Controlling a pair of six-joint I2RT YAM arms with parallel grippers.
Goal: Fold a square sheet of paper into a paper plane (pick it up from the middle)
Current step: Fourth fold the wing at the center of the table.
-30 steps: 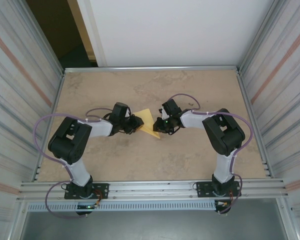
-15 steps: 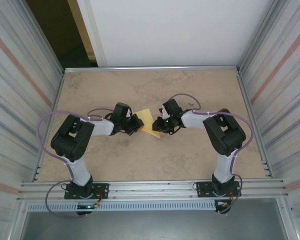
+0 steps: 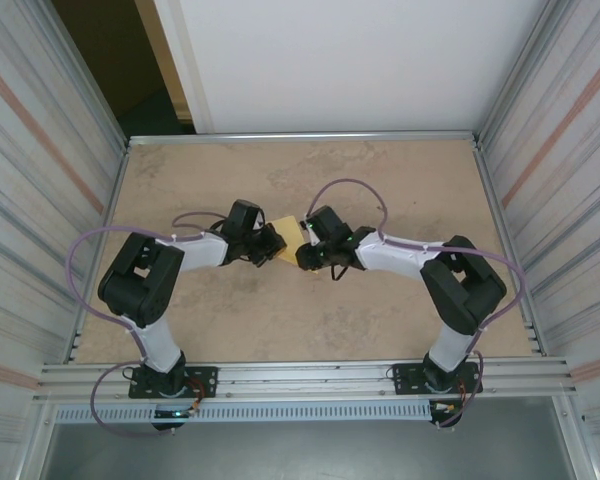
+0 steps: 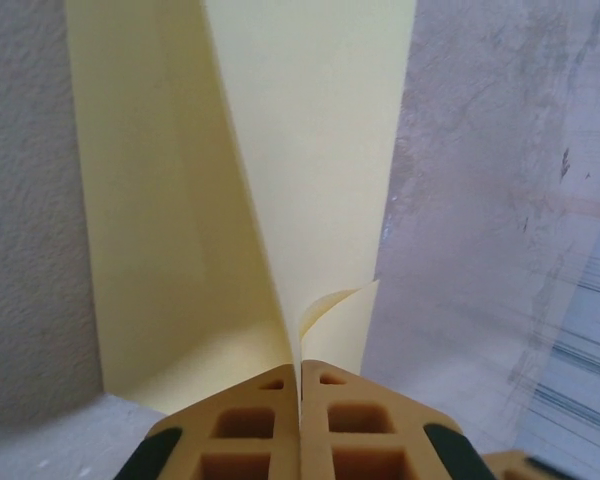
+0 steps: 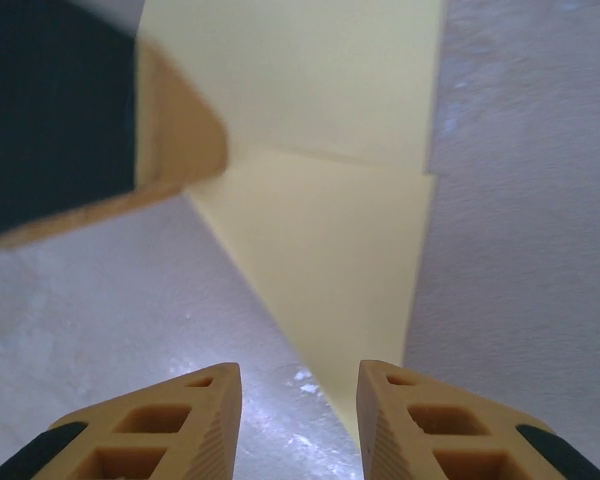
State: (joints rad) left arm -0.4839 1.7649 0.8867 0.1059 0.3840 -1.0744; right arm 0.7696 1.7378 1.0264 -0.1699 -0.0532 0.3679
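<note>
The pale yellow sheet of paper (image 3: 288, 232) lies near the middle of the table (image 3: 400, 180), between the two grippers. It is folded rather than flat. The right wrist view shows one layer (image 5: 330, 250) lapped over another, with a straight crease and a narrow point. The left gripper (image 4: 300, 368) is clenched on a raised flap of the paper, which curls slightly at the pinched edge. The right gripper (image 5: 298, 375) is released, its fingers apart and grasping nothing, with the paper's point just ahead of the gap between them.

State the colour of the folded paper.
Plain pale yellow paper, clearest in the left wrist view.
</note>
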